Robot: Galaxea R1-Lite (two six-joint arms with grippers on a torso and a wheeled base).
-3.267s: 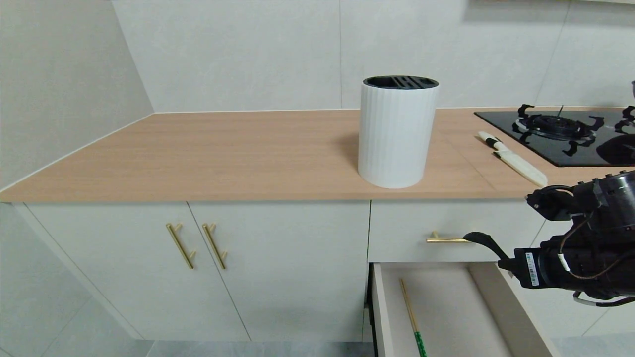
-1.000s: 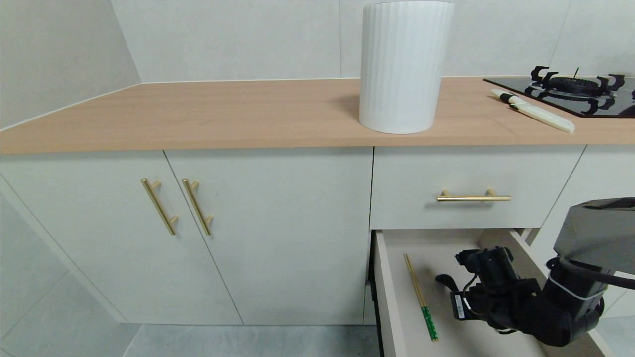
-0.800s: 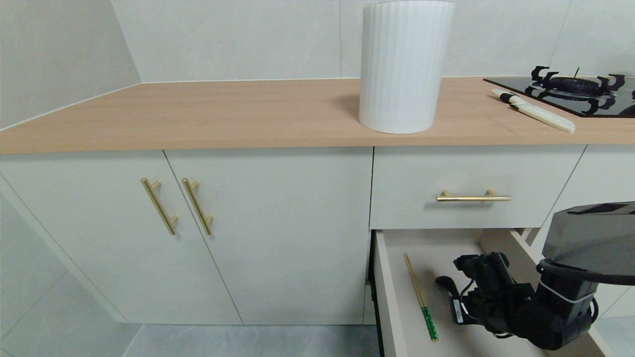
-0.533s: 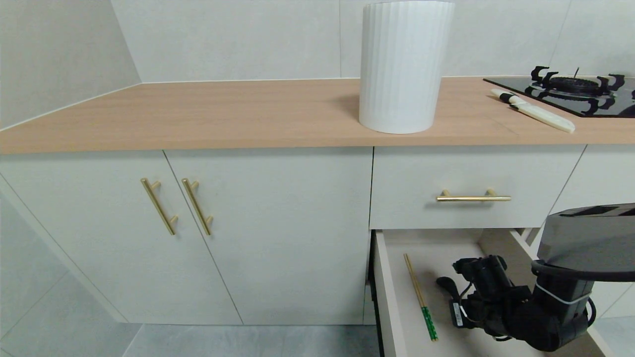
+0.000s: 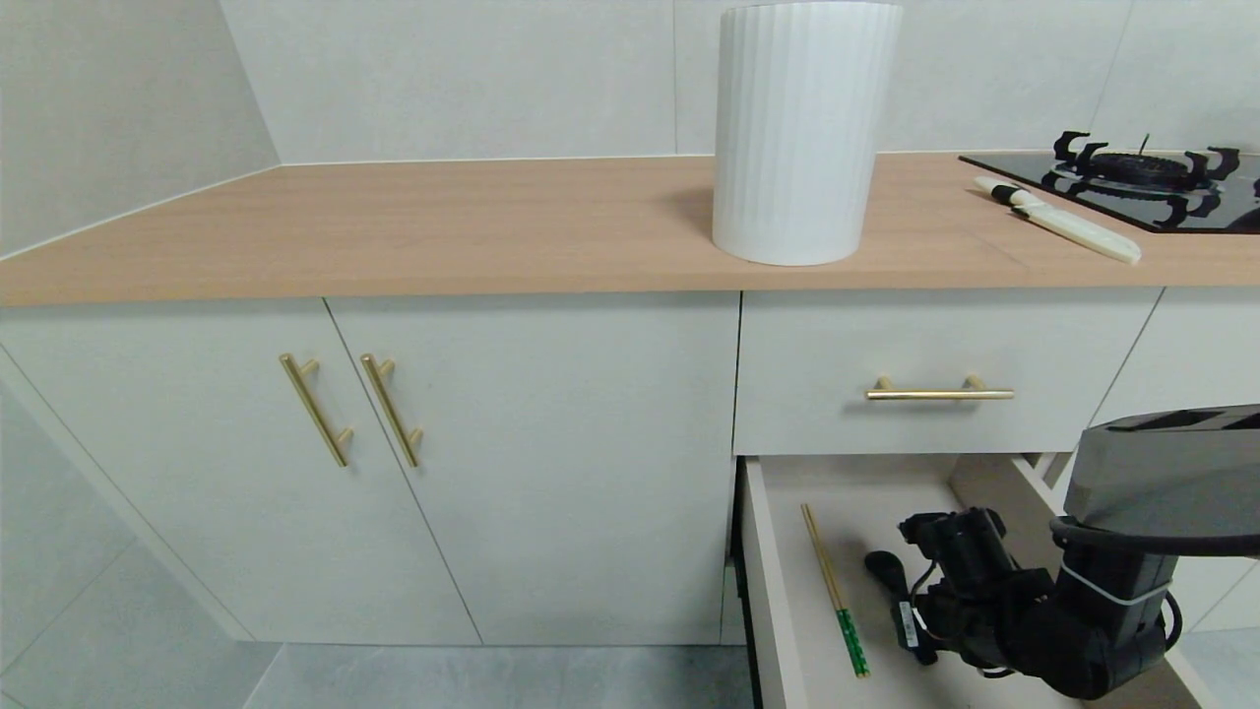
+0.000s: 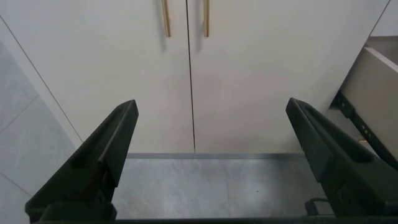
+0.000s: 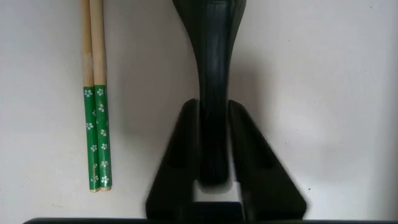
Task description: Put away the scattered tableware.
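Observation:
A black spoon (image 5: 889, 574) lies low in the open drawer (image 5: 770, 601) below the counter, and my right gripper (image 5: 913, 622) is opening around its handle (image 7: 213, 112). The spoon's bowl points toward the back of the drawer. A pair of bamboo chopsticks (image 5: 834, 591) with green flowered ends (image 7: 96, 137) lies on the drawer floor beside the spoon, apart from it. My left gripper (image 6: 211, 109) is open and holds nothing, facing the cabinet doors (image 6: 186, 68) low near the floor. A white knife (image 5: 1061, 225) with a black band lies on the counter.
A tall white ribbed holder (image 5: 795, 133) stands on the wooden counter (image 5: 443, 222). A black gas hob (image 5: 1132, 177) is at the far right. A shut drawer with a gold handle (image 5: 938, 394) sits above the open one.
The head camera has dropped lower since the oldest frame. My right arm went down into the drawer with the spoon, and over the last second the spoon sank a little toward the drawer floor.

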